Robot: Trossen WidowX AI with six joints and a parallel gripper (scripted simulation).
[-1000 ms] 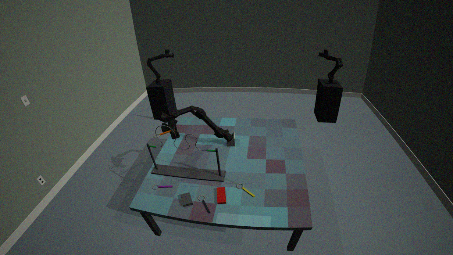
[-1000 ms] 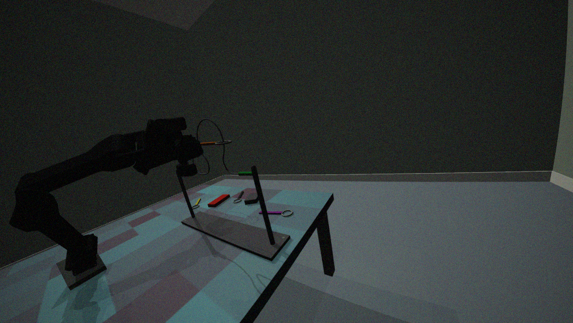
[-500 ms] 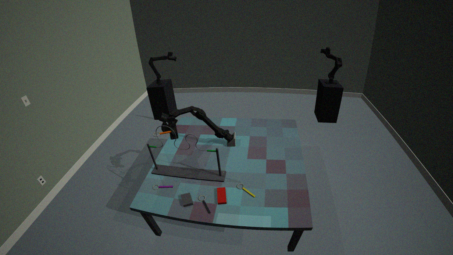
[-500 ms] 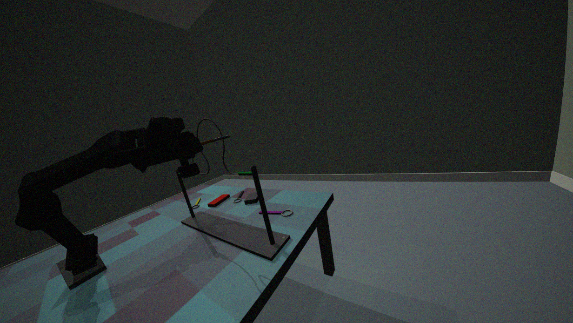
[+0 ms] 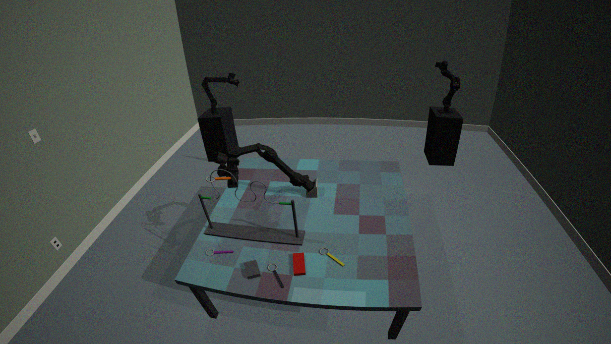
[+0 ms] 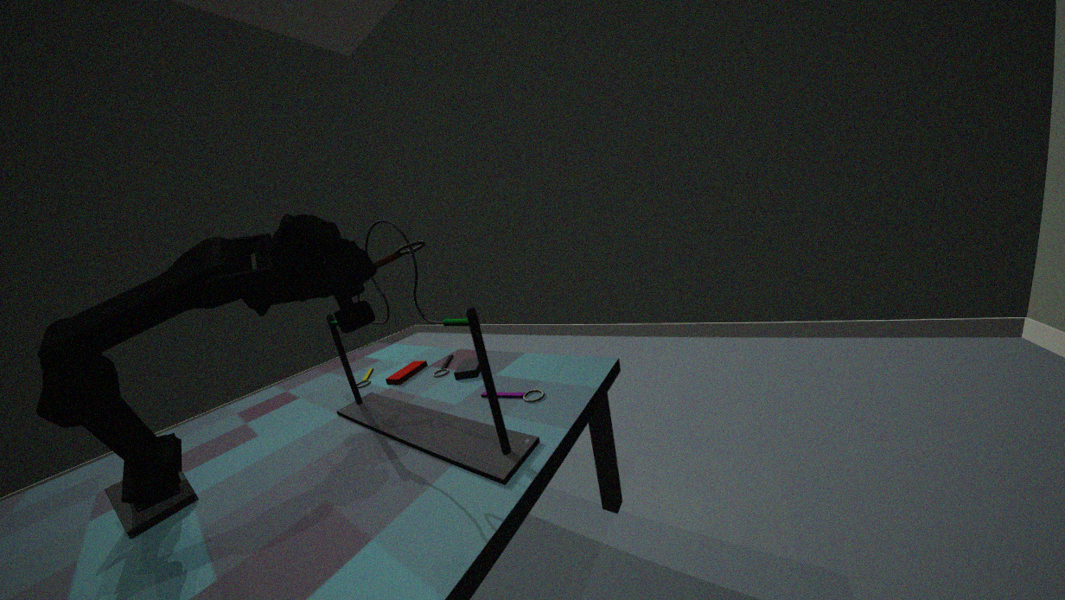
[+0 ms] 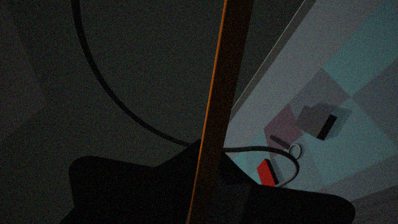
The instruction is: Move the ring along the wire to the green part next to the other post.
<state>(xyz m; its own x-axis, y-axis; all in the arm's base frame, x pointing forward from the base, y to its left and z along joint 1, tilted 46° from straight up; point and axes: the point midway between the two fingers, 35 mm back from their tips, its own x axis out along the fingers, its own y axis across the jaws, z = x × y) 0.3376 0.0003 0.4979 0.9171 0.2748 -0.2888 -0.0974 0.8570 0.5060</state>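
Observation:
My gripper [image 5: 228,176] [image 6: 370,268] is shut on the orange handle [image 5: 222,177] [image 6: 387,259] [image 7: 220,97] and holds it about level, high above the table. The ring [image 5: 211,181] at the handle's end sits on the thin grey wire [image 6: 415,286] [image 7: 110,95], on its first loop above the left post's green part [image 5: 207,197] [image 6: 454,322]. I cannot tell if ring and wire touch. The other green part [image 5: 283,203] is at the right post [image 5: 294,219]. In the wrist view the handle runs straight up from the dark fingers.
The posts stand on a dark base board [image 5: 254,233] [image 6: 447,439]. In front of it lie a purple-handled ring [image 5: 222,252], a yellow-handled ring [image 5: 333,257], a dark-handled ring [image 5: 275,273], a red block [image 5: 298,263] [image 7: 266,171] and a grey block [image 5: 250,269]. Two black pedestals [image 5: 220,132] [image 5: 443,134] stand behind the table.

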